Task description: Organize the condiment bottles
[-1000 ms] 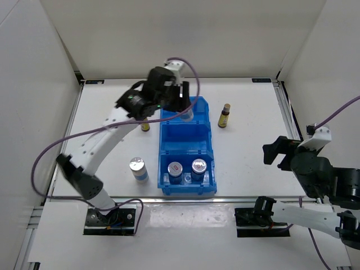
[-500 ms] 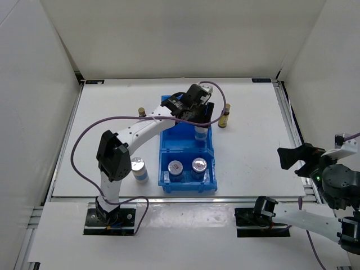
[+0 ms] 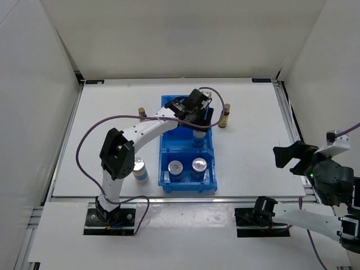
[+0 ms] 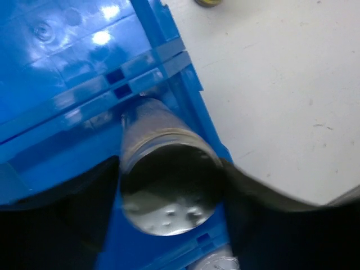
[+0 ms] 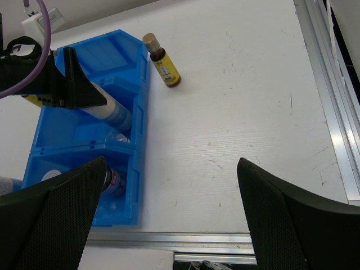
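Grips 1 silver-lidded jar (image 4: 169,194) in the left gripper (image 3: 197,118), inside the blue bin's (image 3: 179,136) middle compartment by its right wall; holds the right gripper (image 5: 170,163) spread wide, grasping nothing, well apart; leaves 2 jars (image 3: 176,167) in the near compartment, 1 other jar (image 3: 138,167) on the table (image 3: 253,112) left of the bin, 2 brown bottles (image 3: 225,115) flanking the far compartment.

In the left wrist view, what seems a brown bottle (image 4: 208,2) is cut off by the top edge, a silver lid (image 4: 220,262) by the bottom. From above, the left hand (image 3: 198,125) hides the top of its jar (image 3: 198,136).
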Motion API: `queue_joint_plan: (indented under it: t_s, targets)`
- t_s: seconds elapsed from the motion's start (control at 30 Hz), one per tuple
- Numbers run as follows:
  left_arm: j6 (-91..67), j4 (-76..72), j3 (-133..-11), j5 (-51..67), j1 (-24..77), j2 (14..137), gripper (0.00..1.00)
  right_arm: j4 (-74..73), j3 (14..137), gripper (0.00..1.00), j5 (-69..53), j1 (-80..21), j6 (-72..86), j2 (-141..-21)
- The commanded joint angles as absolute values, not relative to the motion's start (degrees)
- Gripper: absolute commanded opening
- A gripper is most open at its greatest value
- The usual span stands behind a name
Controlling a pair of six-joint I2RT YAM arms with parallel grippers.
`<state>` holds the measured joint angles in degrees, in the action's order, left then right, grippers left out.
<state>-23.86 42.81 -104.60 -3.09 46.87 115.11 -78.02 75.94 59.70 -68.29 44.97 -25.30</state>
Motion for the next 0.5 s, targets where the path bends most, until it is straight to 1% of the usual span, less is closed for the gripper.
queue_joint_plan:
  t_s: [0.0, 0.03, 0.07, 0.27, 0.4, 0.47]
  targets:
    - [-24.3, 39.7, -105.0, -2.9, 47.1, 112.4, 0.87, -89.5, 76.0, 1.0, 61.3, -68.3, 45.9, -25.3]
    - [-24.3, 39.7, -105.0, -2.9, 47.1, 111.9, 0.98, -89.5, 76.0, 1.0, 61.3, -68.3, 45.9, -25.3]
    - [-24.3, 39.7, -105.0, -2.9, 47.1, 111.4, 1.0, -89.5, 76.0, 1.0, 61.3, -68.3, 45.9, -25.3]
    - [-20.1, 43.3, -107.1, -7.3, 47.1, 102.9, 1.0, -89.5, 76.0, 1.0, 61.3, -68.3, 45.4, -25.3]
    - [-17.5, 45.0, -100.6, -13.1, 47.1, 86.7, 1.0, -89.5, 76.0, 1.0, 61.3, -68.3, 45.4, -26.4]
    - [-18.6, 45.0, -91.3, -17.5, 46.4, 79.8, 1.0, -88.9, 76.0, 1.0, 61.3, -68.3, 45.4, -26.4]
